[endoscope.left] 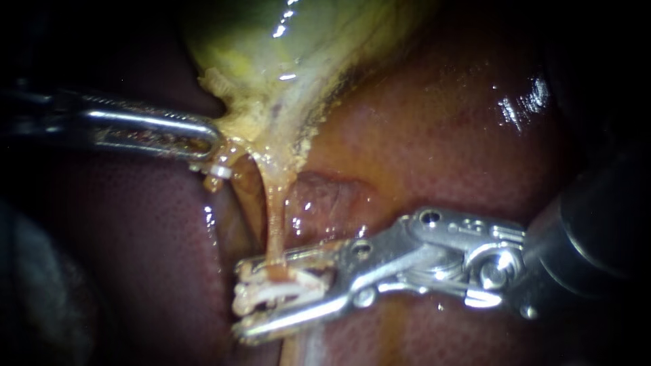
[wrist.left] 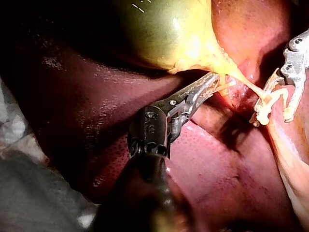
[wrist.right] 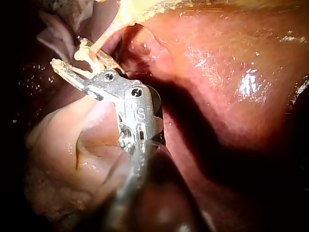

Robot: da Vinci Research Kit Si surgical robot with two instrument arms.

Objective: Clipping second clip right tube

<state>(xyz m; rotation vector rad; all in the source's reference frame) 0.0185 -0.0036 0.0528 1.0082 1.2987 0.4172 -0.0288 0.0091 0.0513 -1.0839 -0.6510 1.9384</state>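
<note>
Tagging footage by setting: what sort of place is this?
A surgical field, probably a bench exercise on tissue. The views sit close on liver and gallbladder. The right instrument holds a clip at a tube, and the left instrument is by the gallbladder's neck.

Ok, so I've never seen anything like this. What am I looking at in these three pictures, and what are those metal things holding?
It's a surgical robot working on a pig's organs. One picture is from an endoscope close to the tissue; the other two from cameras on each arm. The green-yellow sac is the gallbladder, lying against the red liver. The left instrument grips the gallbladder's lower edge. The right instrument holds a white clip around a thin tube.
</note>
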